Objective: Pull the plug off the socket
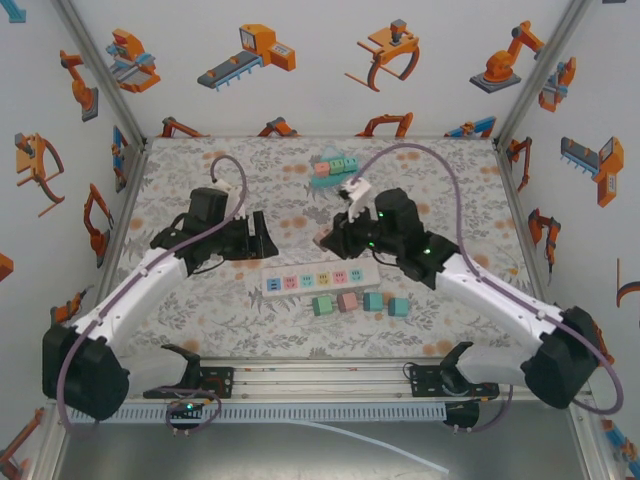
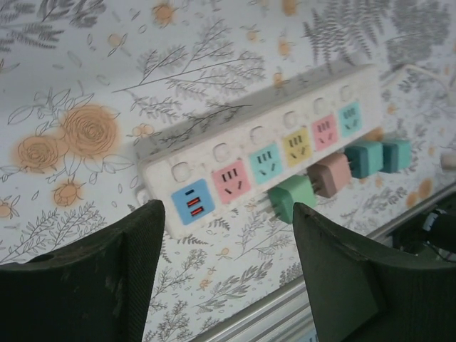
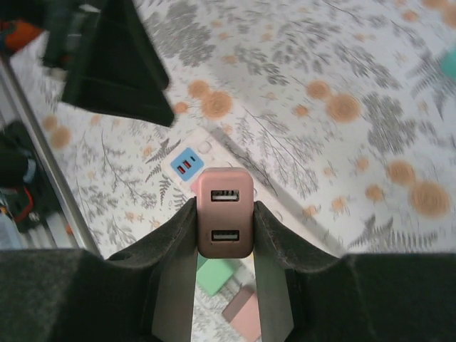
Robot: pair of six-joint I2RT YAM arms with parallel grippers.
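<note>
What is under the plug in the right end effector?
The power strip's blue end, a green plug and a pink plug lie below. The held plug covers the rest.

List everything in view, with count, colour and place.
white plastic power strip: one, white with coloured sockets, table centre
loose cube-shaped plugs: four, green, pink, two teal, row along the strip's near side
pink two-port USB plug: one, pink, in the right gripper
back cluster of plugs: count unclear, teal, green, pink, far table edge
floral tablecloth: one, grey and orange
left gripper: one, black, open, near the strip's blue-socket end
right gripper: one, black, shut on the pink plug
</note>
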